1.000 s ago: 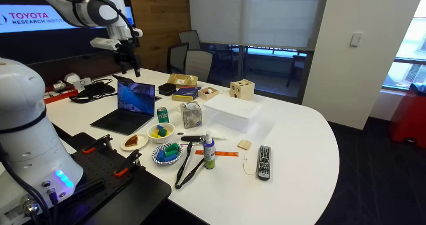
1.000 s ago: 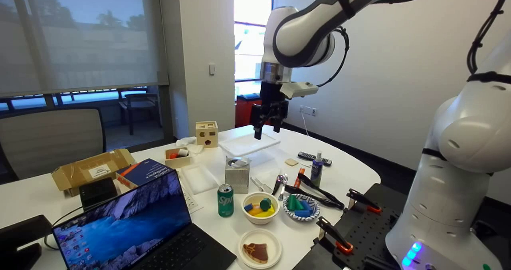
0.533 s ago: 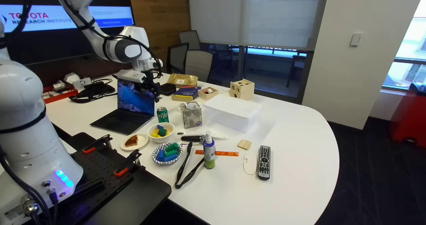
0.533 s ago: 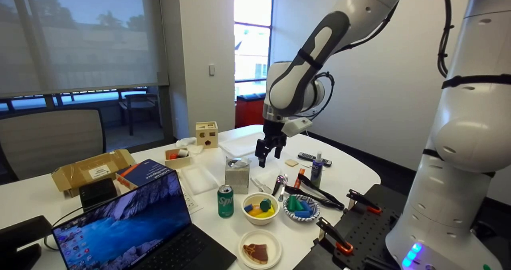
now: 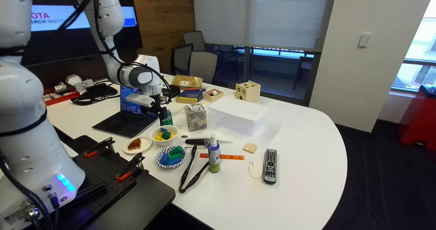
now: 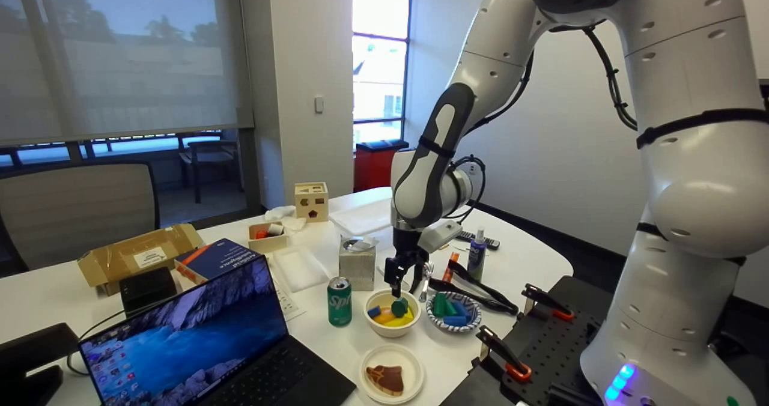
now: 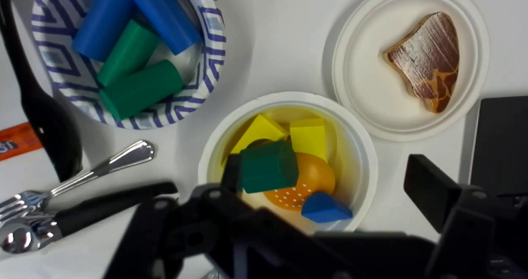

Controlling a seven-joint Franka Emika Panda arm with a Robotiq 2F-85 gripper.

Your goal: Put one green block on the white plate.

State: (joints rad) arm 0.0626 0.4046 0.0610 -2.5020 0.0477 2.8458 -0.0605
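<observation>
One bent arm (image 6: 491, 63) points its spread gripper (image 7: 329, 178) downward.

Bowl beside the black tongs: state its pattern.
The bowl is white with bluish-purple geometric lines, some forming nested angular shapes; the wrist view shows it best.

Arm (image 6: 500, 36) glossy white, links (image 6: 691, 63) rounded, forearm (image 6: 414, 193) trimmed dark grey. Black cables (image 6: 613, 81) run alongside; black straps (image 6: 437, 147) ring links. Base lights (image 5: 65, 183) glow blue. Wrist housing (image 5: 140, 100) pale, boxy. Fingers (image 7: 431, 192) black, block-tipped; round grey screw heads (image 7: 161, 204) on dark linkage (image 7: 175, 227).
</observation>
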